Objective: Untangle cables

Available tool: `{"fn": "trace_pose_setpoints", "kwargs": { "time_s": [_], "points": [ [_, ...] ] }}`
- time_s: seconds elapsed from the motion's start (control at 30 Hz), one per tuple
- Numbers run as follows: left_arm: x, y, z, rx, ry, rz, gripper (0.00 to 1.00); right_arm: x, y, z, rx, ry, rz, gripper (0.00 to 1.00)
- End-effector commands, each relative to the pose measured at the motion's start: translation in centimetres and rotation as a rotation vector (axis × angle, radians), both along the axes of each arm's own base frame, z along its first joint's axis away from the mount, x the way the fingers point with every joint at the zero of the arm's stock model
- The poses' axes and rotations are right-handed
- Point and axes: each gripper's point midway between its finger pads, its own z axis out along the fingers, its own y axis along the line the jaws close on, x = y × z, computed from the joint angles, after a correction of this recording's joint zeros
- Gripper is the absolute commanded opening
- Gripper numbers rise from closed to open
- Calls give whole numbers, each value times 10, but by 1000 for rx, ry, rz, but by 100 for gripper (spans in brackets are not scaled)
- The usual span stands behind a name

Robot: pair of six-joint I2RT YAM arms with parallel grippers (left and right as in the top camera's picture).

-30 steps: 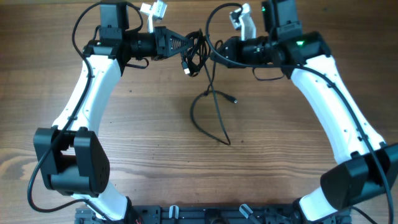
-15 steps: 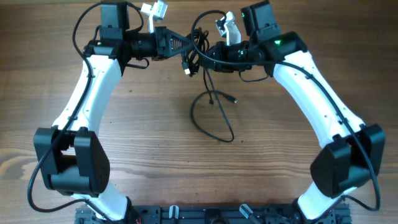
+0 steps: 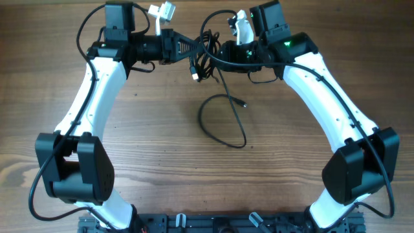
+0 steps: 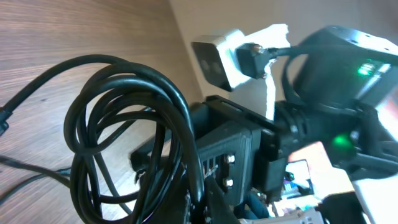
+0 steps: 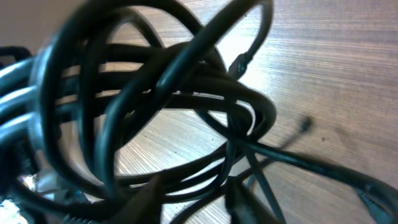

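Cables coiled in the air between both arms, 1 loose loop (image 3: 223,133) lying toward centre. Left tool (image 3: 192,46) pinches the coil. Right tool (image 3: 218,53) jaws slightly apart, strands between them.

Reaches forward with left arm (image 3: 90,90) and right arm (image 3: 330,97), elbows out, wrists turned inward to face each other. Clamps left gripper (image 3: 194,45) tight; holds right gripper (image 3: 218,53) partly parted, just beside it.
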Motion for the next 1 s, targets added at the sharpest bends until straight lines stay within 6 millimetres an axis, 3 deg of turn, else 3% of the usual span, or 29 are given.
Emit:
{"fn": "trace_pose_setpoints", "kwargs": {
  "time_s": [0.0,0.27,0.33,0.47,0.63,0.97],
  "points": [
    [-24,-5,27,-119,-97,-148,4,-2,-3,2,24,9,34,45],
    [-22,5,30,-139,-108,-143,4,-24,-13,44,42,-59,62,48],
    [-21,5,29,-136,-67,-130,4,-27,-14,63,62,-103,55,48],
    [-14,6,23,-108,54,-73,4,-29,-12,79,93,-133,42,47],
    [-5,8,14,-75,215,18,4,-23,-12,78,82,-118,-19,43],
    [1,9,8,-56,289,73,4,-11,-27,69,6,-116,-133,44]
  ]
}}
